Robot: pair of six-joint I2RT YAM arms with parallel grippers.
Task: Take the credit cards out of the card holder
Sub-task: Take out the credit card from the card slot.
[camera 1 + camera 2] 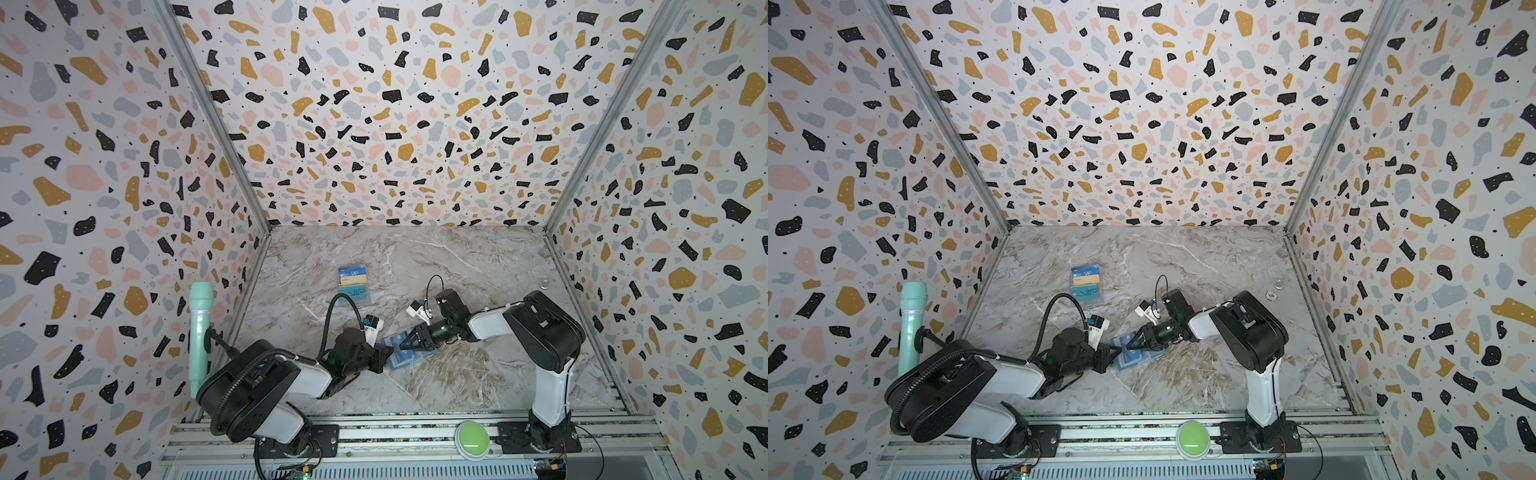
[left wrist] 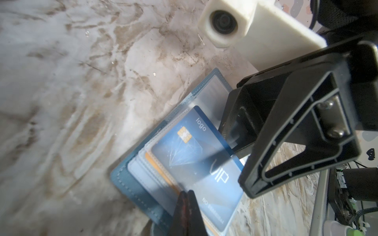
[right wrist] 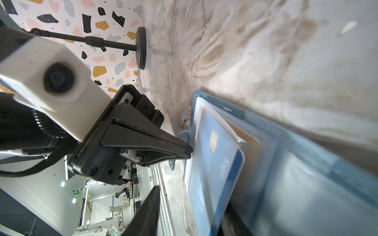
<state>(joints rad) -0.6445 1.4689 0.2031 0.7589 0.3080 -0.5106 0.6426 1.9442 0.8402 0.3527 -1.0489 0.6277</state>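
**A:** Top views: where was the card holder [image 1: 411, 358] placed?

**B:** It was laid open on the marble table [image 1: 457, 270], between the two sets of fingertips. The left gripper [image 1: 388, 354] was set at one edge and the right gripper [image 1: 406, 344] at the opposite edge. The same was seen in both top views. The clear case [image 1: 353, 284] was left well beyond both sets of fingers.

**A:** Left wrist?

**B:** The left fingers [image 2: 192, 210] were seen pressed together on the sleeve edge of the card holder [image 2: 126, 183]. Whether plastic was nipped between them could not be told. They were probably parked there as an anchor, so the holder would not be dragged along with a card.

**A:** Right wrist?

**B:** The right fingers [image 3: 149, 212] were held spread. The blue VIP card [image 3: 214, 159] was straddled, with its protruding end between them, and it was not clamped. That was likely staged for a pinch on the free end. The left gripper [image 3: 189, 152] was seen touching the holder's far edge, opposite that end.
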